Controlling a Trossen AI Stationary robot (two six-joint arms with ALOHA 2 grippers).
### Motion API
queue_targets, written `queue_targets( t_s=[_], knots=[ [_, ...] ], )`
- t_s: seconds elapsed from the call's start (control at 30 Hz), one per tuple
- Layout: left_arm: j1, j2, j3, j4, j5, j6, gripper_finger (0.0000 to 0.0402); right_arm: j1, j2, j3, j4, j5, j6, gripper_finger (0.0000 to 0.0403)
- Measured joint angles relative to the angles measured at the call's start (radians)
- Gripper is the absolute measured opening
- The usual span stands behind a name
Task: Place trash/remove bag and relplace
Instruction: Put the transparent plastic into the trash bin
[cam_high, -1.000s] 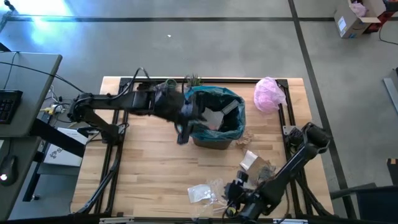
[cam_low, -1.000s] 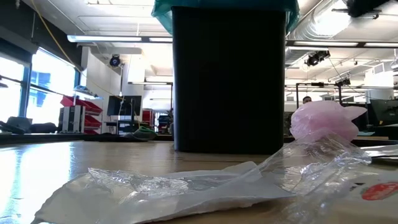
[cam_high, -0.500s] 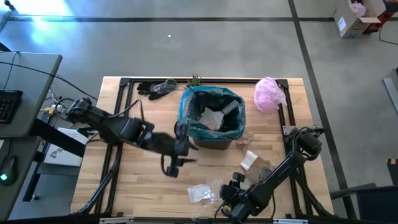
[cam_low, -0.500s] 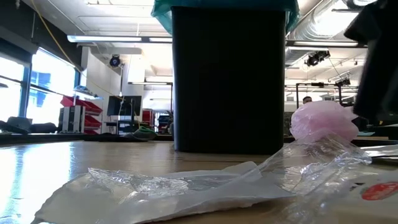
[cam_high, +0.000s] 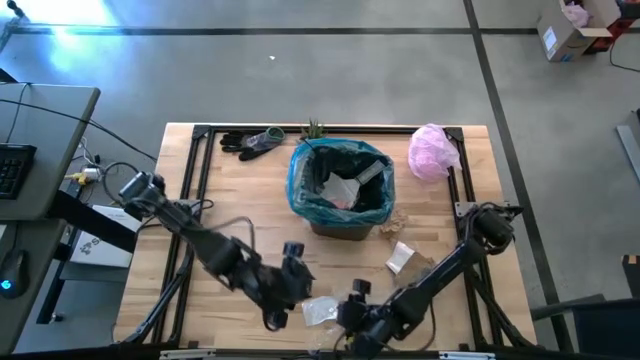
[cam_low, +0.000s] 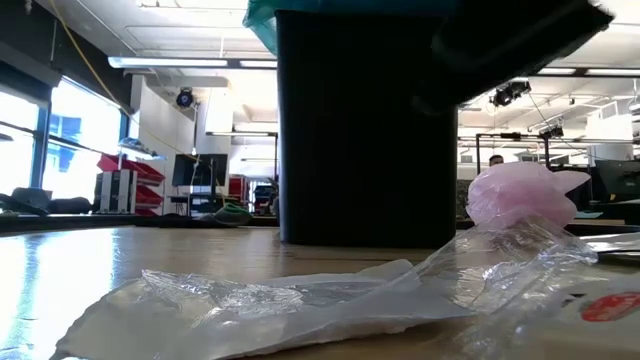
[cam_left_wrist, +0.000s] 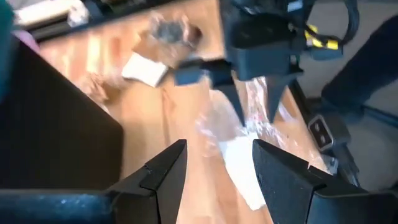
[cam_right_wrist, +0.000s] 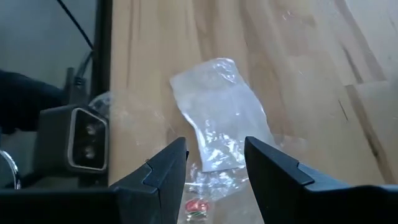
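High view: clear wrapper (cam_high: 322, 311) between left gripper (cam_high: 283, 297) and right gripper (cam_high: 350, 308).

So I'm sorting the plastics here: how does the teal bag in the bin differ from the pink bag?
The teal bag lines the black bin, spread open with trash inside; the pink bag lies bunched into a lump on the table beside the bin. The teal bag is darker, the pink bag pale. Both are thin, wrinkled plastic.
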Motion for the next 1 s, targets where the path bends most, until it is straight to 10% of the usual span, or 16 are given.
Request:
queue_targets(
  t_s=[0.57,0.83,1.0],
  knots=[
    [-0.066,0.166,0.000,0.018,-0.037,-0.094,0.0165,-0.063,0.112,0.001,-0.074,-0.179,0.064,0.0147],
    [-0.063,0.167,0.000,0.019,-0.045,-0.077,0.0165,-0.067,0.116,0.010,-0.069,-0.173,0.055,0.0017],
    [-0.063,0.167,0.000,0.019,-0.052,-0.078,0.0165,-0.067,0.116,0.010,-0.069,-0.184,0.062,0.0004]
  ],
)
